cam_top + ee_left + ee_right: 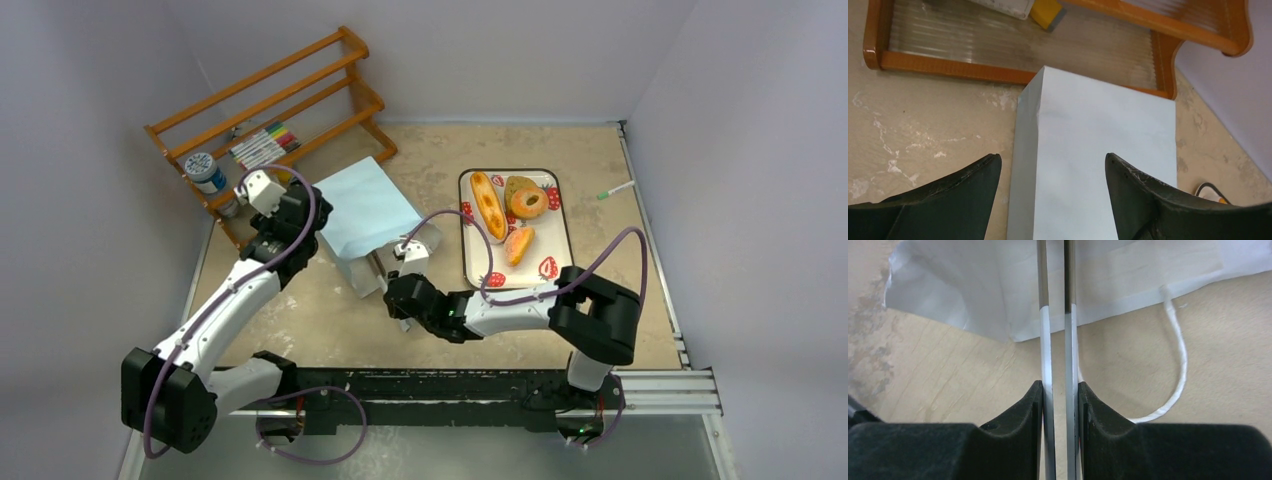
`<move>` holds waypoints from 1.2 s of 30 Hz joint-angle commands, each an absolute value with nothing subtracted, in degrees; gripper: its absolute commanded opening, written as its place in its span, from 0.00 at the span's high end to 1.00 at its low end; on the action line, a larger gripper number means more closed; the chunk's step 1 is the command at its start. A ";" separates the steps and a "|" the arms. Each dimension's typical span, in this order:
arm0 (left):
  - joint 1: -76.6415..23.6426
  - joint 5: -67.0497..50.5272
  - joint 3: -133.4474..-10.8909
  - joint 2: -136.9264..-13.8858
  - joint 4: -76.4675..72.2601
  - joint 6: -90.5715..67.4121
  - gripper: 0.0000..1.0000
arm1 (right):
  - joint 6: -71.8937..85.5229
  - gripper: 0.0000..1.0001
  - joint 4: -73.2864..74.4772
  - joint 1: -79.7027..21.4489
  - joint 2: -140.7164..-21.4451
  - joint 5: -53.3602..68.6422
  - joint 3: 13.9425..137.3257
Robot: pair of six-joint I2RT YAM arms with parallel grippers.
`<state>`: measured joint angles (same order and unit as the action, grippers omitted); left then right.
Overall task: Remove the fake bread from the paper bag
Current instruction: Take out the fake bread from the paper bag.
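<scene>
The light blue paper bag point(365, 205) lies flat on the table with its white mouth toward the arms. My left gripper point(300, 215) is open, its jaws above the bag's left side edge. My right gripper point(395, 290) is shut on thin metal tongs point(1045, 340), whose two blades reach into the bag's white opening point(988, 285). A white string handle point(1180, 355) loops on the table. The fake bread lies on the tray: a long loaf point(488, 205), a donut point(527, 203) on a brown slice point(512, 184), and a croissant-like piece point(518, 245). The bag's inside is hidden.
The white strawberry-print tray point(555, 255) sits right of the bag. A wooden rack point(290, 90) with markers and a jar point(205, 172) stands at the back left, close behind the bag point(948, 67). A green-tipped pen point(617, 190) lies at the far right.
</scene>
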<state>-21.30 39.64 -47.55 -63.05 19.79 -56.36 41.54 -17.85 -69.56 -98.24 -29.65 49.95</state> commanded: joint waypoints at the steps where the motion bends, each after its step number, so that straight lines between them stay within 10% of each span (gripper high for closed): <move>1: -19.24 42.51 -52.35 -65.03 17.53 -55.09 0.24 | 45.32 0.71 -26.16 -69.03 -97.62 -24.68 48.96; 36: -15.83 39.14 -56.79 -78.53 10.73 -53.70 0.24 | 51.55 0.64 -49.77 -54.46 -104.36 -1.02 42.50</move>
<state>-16.45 38.98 -54.72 -78.65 13.74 -54.81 51.00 -45.45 -55.02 -104.27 -2.81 41.50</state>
